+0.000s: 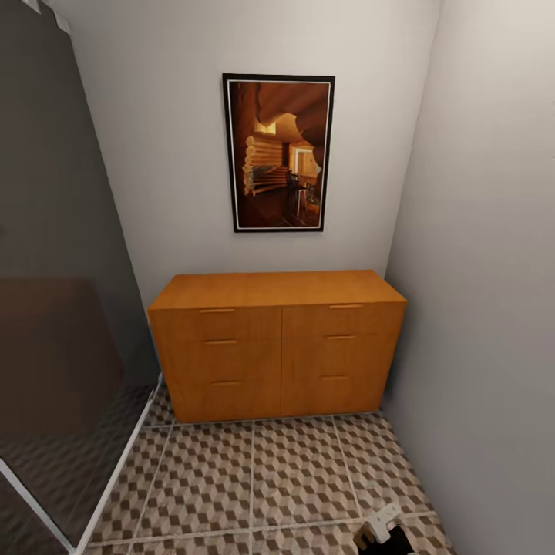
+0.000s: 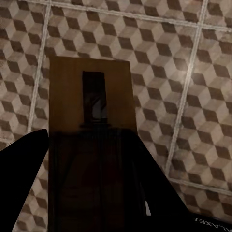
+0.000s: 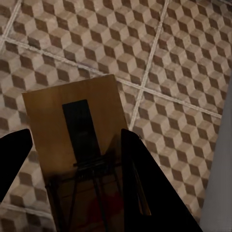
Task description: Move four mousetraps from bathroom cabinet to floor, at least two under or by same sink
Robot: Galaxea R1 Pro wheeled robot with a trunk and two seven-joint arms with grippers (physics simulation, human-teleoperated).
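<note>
Head view, cabinet: the cabinet (image 1: 277,343) stands against the back wall in a narrow nook, flat top bare, six drawer fronts with slim bar handles, all shut.
Head view, wall: a framed picture (image 1: 278,153) of a log interior hangs above the cabinet.
Head view, left side: a glass panel (image 1: 58,308) with a pale frame runs along the left.
Head view, floor: the bathroom floor (image 1: 254,478) with its cube pattern lies in front of the cabinet, pale grout lines between the tiles.
Head view, tool: part of the right tool (image 1: 383,532) shows at the bottom edge, pale on top and dark beneath; how far open it is cannot be told here.
Left wrist view, tool: the left tool (image 2: 94,164) has its dark fingers (image 2: 21,164) on either side of a mousetrap (image 2: 91,130), closed onto its lower part.
Left wrist view, trap: flat brown slab with a dark plate at its centre, held above the tiles.
Right wrist view, tool: the right tool (image 3: 72,164) grips a second mousetrap (image 3: 77,125) between its fingers (image 3: 145,188), jaws drawn in against it.
Right wrist view, trap: tilted somewhat, dark plate and wire parts on its face, tiles beneath; a pale wall strip (image 3: 220,169) runs along one edge.
</note>
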